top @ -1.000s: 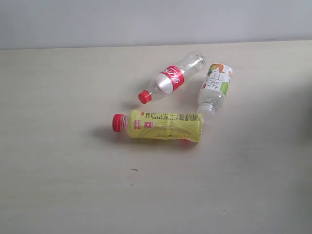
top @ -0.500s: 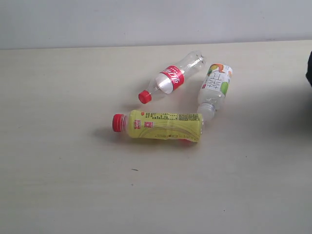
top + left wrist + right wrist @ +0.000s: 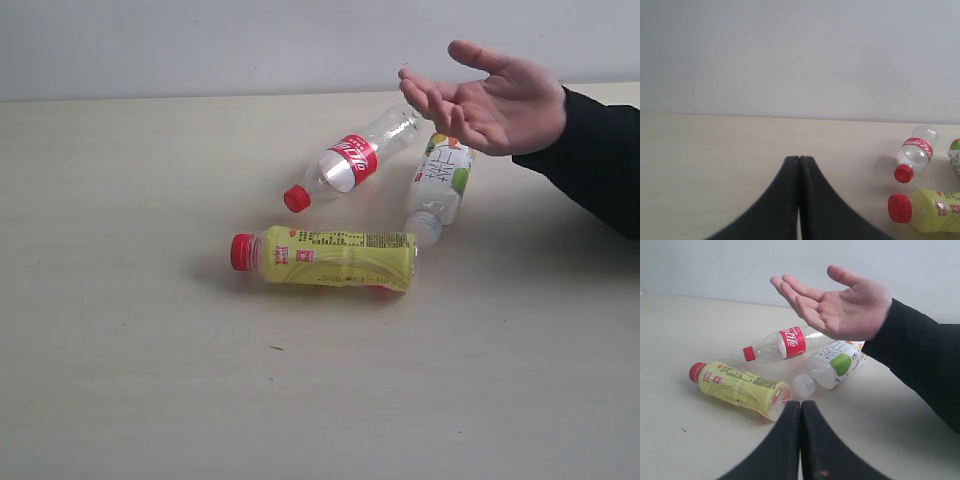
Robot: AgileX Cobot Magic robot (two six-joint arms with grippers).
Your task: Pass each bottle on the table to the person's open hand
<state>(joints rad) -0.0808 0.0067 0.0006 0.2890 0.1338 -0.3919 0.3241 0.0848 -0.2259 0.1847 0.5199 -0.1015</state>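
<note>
Three bottles lie on their sides on the table [image 3: 120, 380]: a clear one with red cap and label [image 3: 350, 160] [image 3: 914, 152] [image 3: 785, 343], a yellow one with a red cap [image 3: 330, 257] [image 3: 927, 210] [image 3: 740, 387], and a whitish one with a green-white label [image 3: 440, 190] [image 3: 832, 365]. The person's open hand [image 3: 490, 100] [image 3: 840, 307] hovers palm up above the whitish bottle, its arm in a black sleeve. My left gripper [image 3: 799, 161] is shut and empty, away from the bottles. My right gripper [image 3: 801, 405] is shut and empty, its tips near the yellow bottle's base. Neither gripper shows in the exterior view.
A pale grey wall [image 3: 200, 45] runs behind the table's far edge. The black sleeve [image 3: 600, 160] stretches in from the right side over the table.
The person's hand and black-sleeved arm have come in from the right and now hover palm up over the whitish bottle. The bottles have not moved.
</note>
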